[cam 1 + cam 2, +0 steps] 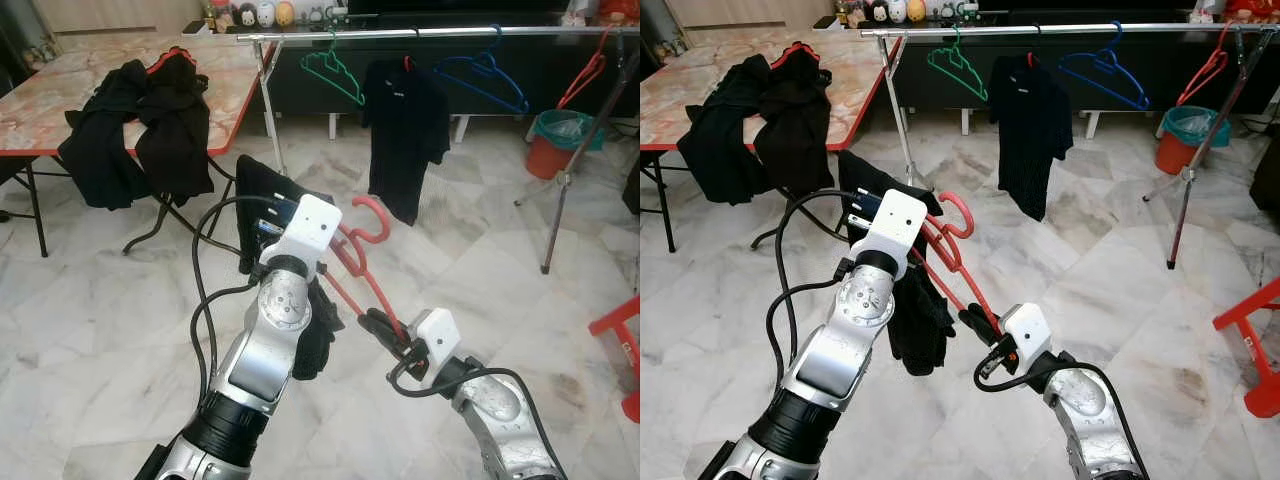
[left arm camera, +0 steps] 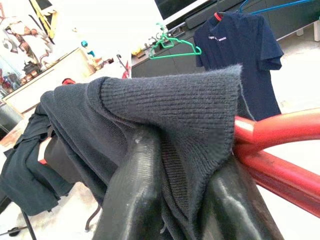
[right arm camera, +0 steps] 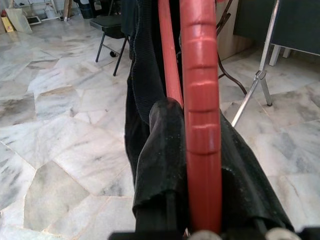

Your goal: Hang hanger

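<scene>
The red plastic hanger [image 1: 362,262] is held up in the air between the two arms, above the white marble floor [image 1: 480,260], with a dark knitted garment [image 2: 165,120] draped on it. The right pincer [image 3: 200,165] is clamped on the lower end of the hanger's red bar, which runs straight between its two black fingers [image 3: 160,165]. The left pincer [image 2: 192,192] is higher up, near the hanger's hook, pinching the knitted cloth between its fingers, with the red bar touching just beside them. The hook curves upward past the left wrist's white housing.

Well beyond the hanger stands a silver metal clothes rail [image 1: 420,34], running across the room. On it hang an empty green hanger [image 1: 333,70], a dark polo shirt [image 1: 404,130], an empty blue hanger [image 1: 482,76] and another red hanger [image 1: 585,72] at the far right. To the robot's left is a marble-topped bench with a red edge [image 1: 90,90], with black clothes [image 1: 140,125] heaped over its edge. An orange bin with a green liner [image 1: 556,140] sits behind the rail.
</scene>
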You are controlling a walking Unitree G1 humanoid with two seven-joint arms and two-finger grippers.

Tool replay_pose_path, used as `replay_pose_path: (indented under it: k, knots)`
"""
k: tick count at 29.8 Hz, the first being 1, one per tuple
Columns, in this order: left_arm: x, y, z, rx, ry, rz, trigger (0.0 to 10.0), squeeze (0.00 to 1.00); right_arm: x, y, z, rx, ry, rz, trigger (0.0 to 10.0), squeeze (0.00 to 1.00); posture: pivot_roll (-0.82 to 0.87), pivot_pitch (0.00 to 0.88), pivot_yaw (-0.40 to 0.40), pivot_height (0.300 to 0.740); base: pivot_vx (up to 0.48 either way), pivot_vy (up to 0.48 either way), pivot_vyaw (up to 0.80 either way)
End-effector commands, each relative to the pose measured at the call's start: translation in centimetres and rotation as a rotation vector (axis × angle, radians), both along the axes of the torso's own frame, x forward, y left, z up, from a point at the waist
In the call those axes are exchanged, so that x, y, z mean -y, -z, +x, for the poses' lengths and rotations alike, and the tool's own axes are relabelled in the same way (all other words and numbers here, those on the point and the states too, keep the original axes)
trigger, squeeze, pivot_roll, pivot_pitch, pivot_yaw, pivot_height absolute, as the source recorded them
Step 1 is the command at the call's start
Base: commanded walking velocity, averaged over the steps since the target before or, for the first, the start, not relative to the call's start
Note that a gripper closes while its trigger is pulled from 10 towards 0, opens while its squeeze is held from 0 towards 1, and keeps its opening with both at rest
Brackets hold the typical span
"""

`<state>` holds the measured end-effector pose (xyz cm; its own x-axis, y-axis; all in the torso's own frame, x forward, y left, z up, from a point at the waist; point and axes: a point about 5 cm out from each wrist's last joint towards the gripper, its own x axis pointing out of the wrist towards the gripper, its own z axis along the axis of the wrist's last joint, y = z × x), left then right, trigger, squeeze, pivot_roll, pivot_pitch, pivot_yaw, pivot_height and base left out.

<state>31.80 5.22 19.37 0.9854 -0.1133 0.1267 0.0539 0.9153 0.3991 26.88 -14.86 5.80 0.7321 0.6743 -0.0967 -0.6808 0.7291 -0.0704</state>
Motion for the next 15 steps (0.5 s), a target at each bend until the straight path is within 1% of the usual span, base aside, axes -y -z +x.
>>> replay_pose_path:
  k: [1,3,10,11,15]
  knots:
    - [0.4,-0.4,0.1,0.019,0.021,0.013,0.0,0.00,-0.4,-1.1,0.5,0.056,-0.019,0.002,10.0,0.00,-0.01,0.025,0.060,0.740,0.000,0.000,0.00]
    - [0.4,-0.4,0.1,0.018,0.024,0.017,0.0,0.00,-0.4,-1.1,0.5,0.058,-0.014,-0.004,10.0,0.00,-0.01,0.025,0.061,0.740,0.000,0.000,0.00]
    - [0.6,0.1,-0.3,-0.017,0.087,0.059,0.0,0.00,0.1,-0.9,1.2,0.081,0.043,-0.081,10.0,0.00,0.00,0.022,0.066,0.740,0.000,0.000,0.00]
    - [0.8,0.3,-0.4,-0.032,0.111,0.074,0.0,0.00,0.2,-0.9,1.2,0.084,0.052,-0.086,10.0,0.00,0.00,0.022,0.066,0.740,0.000,0.000,0.00]
    - [1.0,1.2,-0.5,-0.077,0.149,0.099,0.0,0.00,0.4,-0.8,1.4,0.085,0.067,-0.108,10.0,0.00,0.00,0.023,0.068,0.740,0.000,0.000,0.00]
